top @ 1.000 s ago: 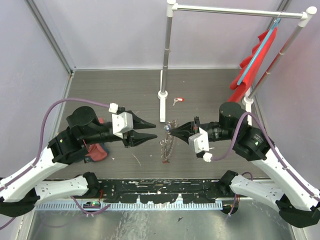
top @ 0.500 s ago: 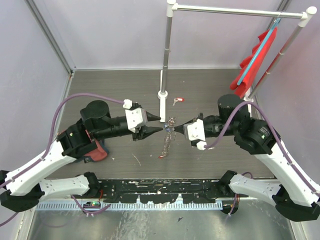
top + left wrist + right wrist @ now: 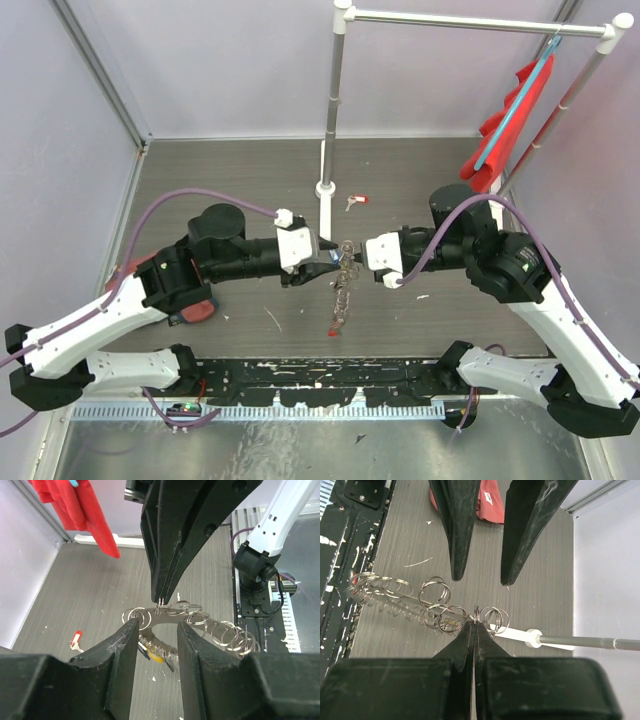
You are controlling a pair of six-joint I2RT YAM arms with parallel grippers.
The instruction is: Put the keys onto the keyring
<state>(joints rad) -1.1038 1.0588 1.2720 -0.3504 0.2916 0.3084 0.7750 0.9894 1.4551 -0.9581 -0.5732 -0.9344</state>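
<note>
The right gripper (image 3: 476, 624), pinched shut on one coil, hangs the large jagged silvery metal keyring (image 3: 437, 611) above the grey table (image 3: 220, 180), likely steadying it for threading. The left gripper (image 3: 156, 626), fingers parted and empty, sits right at it

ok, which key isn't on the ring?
The red-headed key lying loose on the table by the pole base; the other keys hang from the keyring in the right gripper.

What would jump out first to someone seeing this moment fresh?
In the centre of the overhead view, the right tool is shut on the keyring of looped wire, and the left tool is open, facing it tip to tip. A red cloth hangs from the rack at far right.
</note>
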